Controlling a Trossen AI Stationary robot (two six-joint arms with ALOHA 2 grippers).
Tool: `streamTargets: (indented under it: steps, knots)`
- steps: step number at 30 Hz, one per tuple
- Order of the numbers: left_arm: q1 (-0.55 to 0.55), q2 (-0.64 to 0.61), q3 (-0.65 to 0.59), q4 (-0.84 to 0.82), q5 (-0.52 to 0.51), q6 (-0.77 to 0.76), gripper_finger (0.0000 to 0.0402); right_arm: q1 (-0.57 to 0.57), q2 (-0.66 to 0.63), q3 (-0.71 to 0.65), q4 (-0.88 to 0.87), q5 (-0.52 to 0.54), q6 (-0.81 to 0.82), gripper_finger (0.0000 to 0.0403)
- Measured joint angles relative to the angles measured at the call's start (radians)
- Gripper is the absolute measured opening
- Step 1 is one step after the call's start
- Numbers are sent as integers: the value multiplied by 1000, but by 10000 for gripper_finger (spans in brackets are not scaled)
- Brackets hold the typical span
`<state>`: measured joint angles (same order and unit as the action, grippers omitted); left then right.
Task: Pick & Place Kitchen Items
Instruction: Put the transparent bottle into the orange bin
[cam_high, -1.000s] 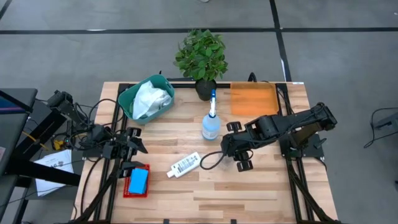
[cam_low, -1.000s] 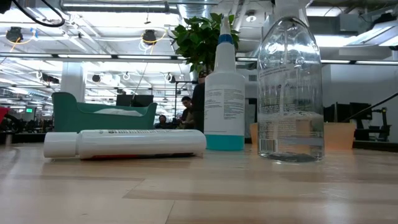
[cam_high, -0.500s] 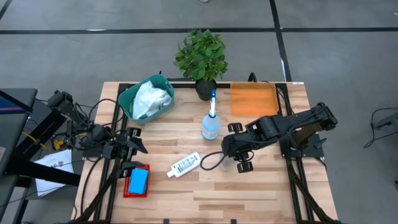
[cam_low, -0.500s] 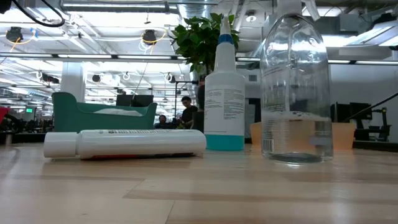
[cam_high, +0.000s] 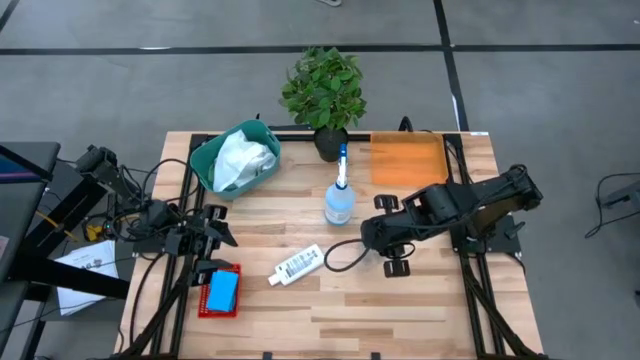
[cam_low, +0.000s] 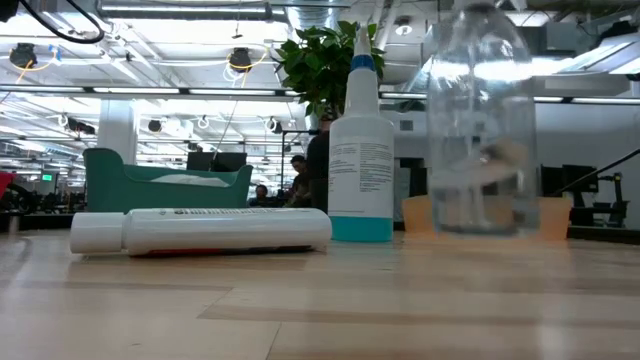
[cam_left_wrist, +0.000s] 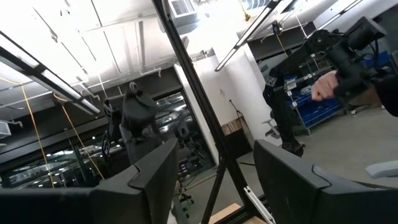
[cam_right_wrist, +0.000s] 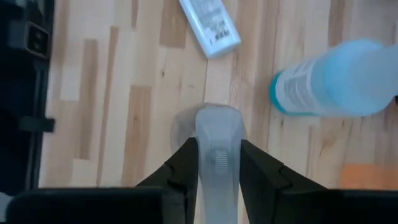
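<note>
A clear spray bottle (cam_low: 480, 130) hangs just above the wood table (cam_high: 420, 300), and my right gripper (cam_right_wrist: 216, 163) is shut on its top. In the high view that gripper (cam_high: 372, 237) is right of the table's middle. A blue-capped spray bottle (cam_high: 339, 200) stands upright on its base at the middle. A small white labelled bottle (cam_high: 298, 264) lies on its side near it. A blue sponge (cam_high: 221, 291) lies on a red tray at the near left. A white cloth (cam_high: 240, 160) fills a teal bin. My left gripper (cam_high: 215, 230) waits open at the left edge. My right gripper pinches the clear bottle's spray head (cam_right_wrist: 216, 134) between its two fingers (cam_right_wrist: 185, 163). The fingers come from above and point steeply down. The bottle hangs upright below them, its base (cam_low: 480, 232) clear of the table.
A leafy plant in a black pot (cam_high: 323, 92) stands at the far edge, with an orange tray (cam_high: 407, 160) to its right. Bare wood lies along the table's near edge. The left wrist view shows the room and my left gripper (cam_left_wrist: 214, 186).
The clear spray bottle stood on the table a second ago. It has since turned about its upright axis, its label swinging round, and has risen a little, clear of the wood. My right gripper has gone up with it.
</note>
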<state>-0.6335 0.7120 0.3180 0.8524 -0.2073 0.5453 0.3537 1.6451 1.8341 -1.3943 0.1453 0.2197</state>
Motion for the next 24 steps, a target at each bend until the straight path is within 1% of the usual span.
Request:
streamTargets:
  steps: [4, 8, 14, 19, 24]
  knots:
    - [0, 0, 0, 0, 0, 0, 205, 6, 0, 52, 0, 14, 39, 83]
    - [0, 0, 0, 0, 0, 0, 205, -7, -1, 95, -70, 18, 119, 82]
    - [0, 0, 0, 0, 0, 0, 205, -17, -1, 110, -169, 33, 172, 82]
    - [0, 0, 0, 0, 0, 0, 205, -42, -1, 111, -173, 28, 218, 82]
    - [0, 0, 0, 0, 0, 0, 205, -95, -1, 111, -179, 26, 292, 82]
